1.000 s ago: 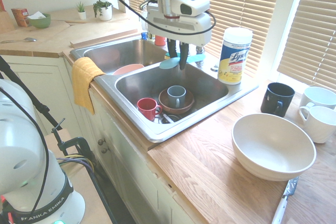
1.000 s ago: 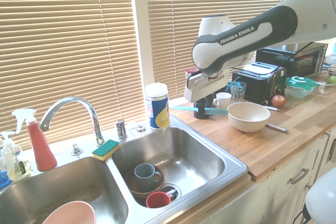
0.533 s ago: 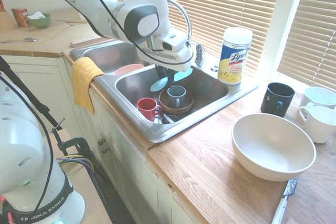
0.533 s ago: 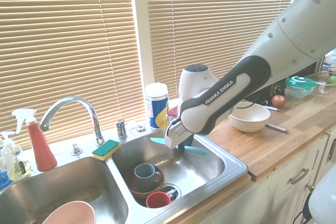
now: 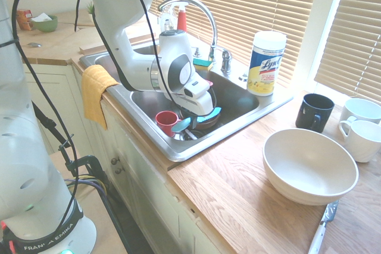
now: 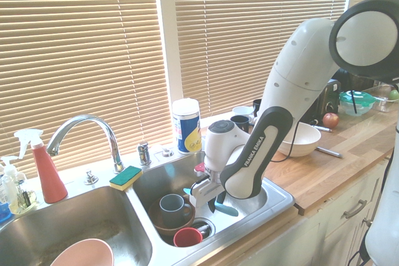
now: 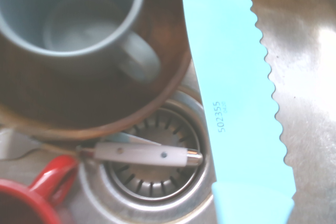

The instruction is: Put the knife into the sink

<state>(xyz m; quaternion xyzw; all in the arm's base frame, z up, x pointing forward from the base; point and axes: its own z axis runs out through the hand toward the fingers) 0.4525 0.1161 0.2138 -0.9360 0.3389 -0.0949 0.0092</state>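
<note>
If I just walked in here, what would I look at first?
Probably the big white robot arm reaching down into the shiny sink, its gripper shut on a turquoise knife low inside the basin. Right beside it sit a grey mug in a brown bowl and a red cup. On the wooden counter, a large cream bowl stands out too.

knife (image 7: 231, 77) in sink (image 5: 238, 102) basin, above drain (image 7: 152, 156); mug (image 7: 68, 14) in bowl (image 7: 31, 108) beside
</note>
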